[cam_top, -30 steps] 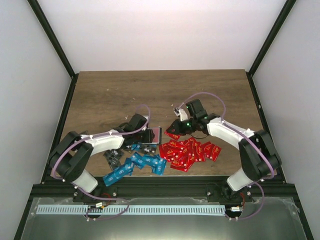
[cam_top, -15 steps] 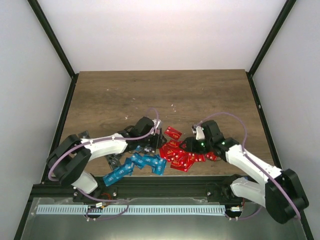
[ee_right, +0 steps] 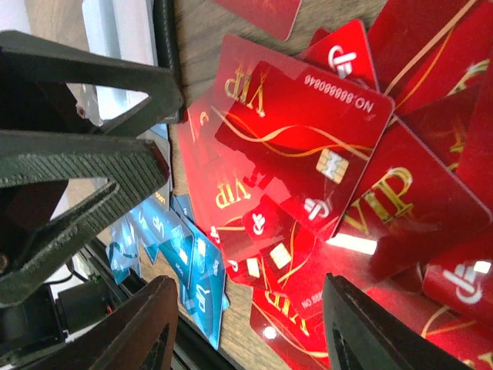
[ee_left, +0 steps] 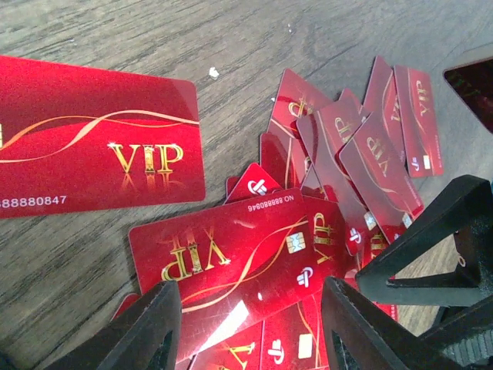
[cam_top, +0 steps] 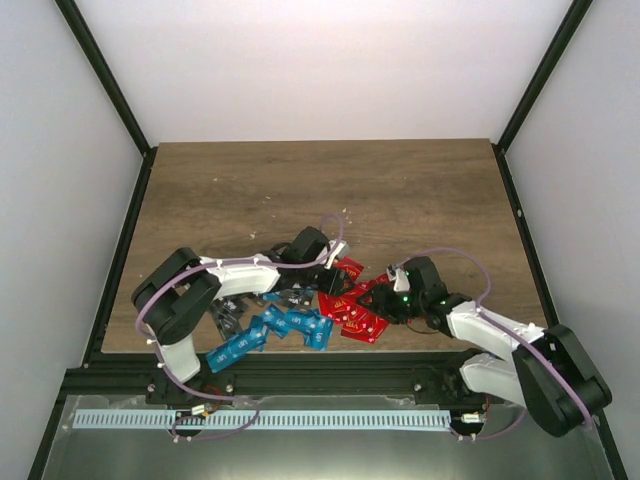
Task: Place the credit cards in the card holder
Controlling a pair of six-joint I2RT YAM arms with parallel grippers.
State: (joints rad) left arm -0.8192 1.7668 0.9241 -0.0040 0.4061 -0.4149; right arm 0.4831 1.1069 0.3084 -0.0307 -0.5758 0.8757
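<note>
Flat red card (ee_left: 92, 139), nine o'clock of the left wrist view: gold "VIP"; beneath it pale digits "888880847", their start cut off by the frame edge
Top red card (ee_left: 231, 254), six o'clock of that view: gold "VIP", upside down; "NO.888880846" along its far edge, last digits not certain
Fanned red cards (ee_left: 370, 146), two o'clock: gold "VIP" on several, turned sideways
Red card with chip (ee_right: 304, 146), right wrist view, twelve o'clock: gold "VIP"; "NO.8888…", remaining digits unclear
Blue cards (ee_right: 196, 270), seven o'clock: pale marks; too small to read

red cards (ee_left: 231, 254) glossy red, gold vip lettering and gold swirl lines, white logo marks. blue cards (cam_top: 290, 325) bright blue, pale markings. dark cards (cam_top: 223, 317) grey-black. table (cam_top: 300, 180) brown wood grain.
</note>
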